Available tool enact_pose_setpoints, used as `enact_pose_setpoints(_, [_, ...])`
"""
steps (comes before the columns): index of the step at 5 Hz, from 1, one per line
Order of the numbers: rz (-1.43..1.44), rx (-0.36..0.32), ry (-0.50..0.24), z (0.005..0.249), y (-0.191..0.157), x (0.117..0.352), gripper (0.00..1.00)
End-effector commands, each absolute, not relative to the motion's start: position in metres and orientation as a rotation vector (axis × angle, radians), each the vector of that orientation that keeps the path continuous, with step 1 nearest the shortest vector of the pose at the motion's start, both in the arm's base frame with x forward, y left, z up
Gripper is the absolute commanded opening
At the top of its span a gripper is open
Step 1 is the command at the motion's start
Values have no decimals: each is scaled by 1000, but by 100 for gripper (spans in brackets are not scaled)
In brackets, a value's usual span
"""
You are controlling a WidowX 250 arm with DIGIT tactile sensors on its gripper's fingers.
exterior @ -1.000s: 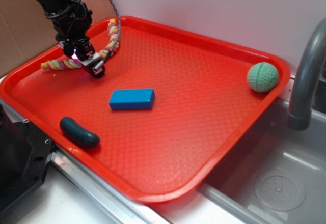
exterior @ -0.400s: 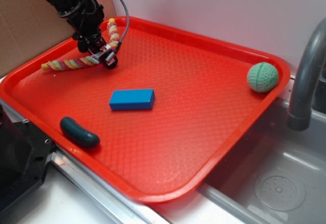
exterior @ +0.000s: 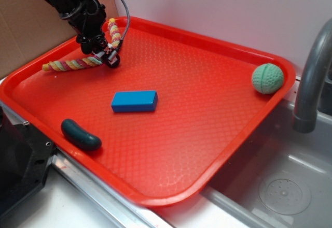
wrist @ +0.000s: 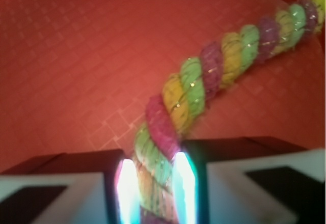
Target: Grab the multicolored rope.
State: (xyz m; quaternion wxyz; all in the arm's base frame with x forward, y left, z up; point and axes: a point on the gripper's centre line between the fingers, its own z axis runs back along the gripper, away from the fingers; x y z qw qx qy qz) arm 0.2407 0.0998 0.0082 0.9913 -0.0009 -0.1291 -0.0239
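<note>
Nearest the camera, at the red tray's (exterior: 218,134) front-left rim, lies a dark green pickle-shaped piece (exterior: 81,134), and just beyond it a blue block (exterior: 134,101). Further back, the gripper (exterior: 104,55) is clamped narrowly around the multicolored rope (exterior: 78,62); the wrist view, though blurred, shows the cord (wrist: 191,94) pinched between both fingers (wrist: 127,193). The rope curves along the tray's far-left corner. Off to the far right sits a green ball (exterior: 267,78).
</note>
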Motion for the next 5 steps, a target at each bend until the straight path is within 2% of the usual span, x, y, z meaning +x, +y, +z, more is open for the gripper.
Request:
enact_pose_setpoints(1, [130,8,-279,104,46,218,0])
enact_pose_setpoints(2, [251,-9,-330,155,28,195,0])
enact_pose_setpoints(3, [392,4,-287,206,33,199,0])
enact_pose_setpoints(4, [441,5,-236,245,45,203,0])
enact_pose_setpoints(5, [447,-62,-193,238,61,206,0])
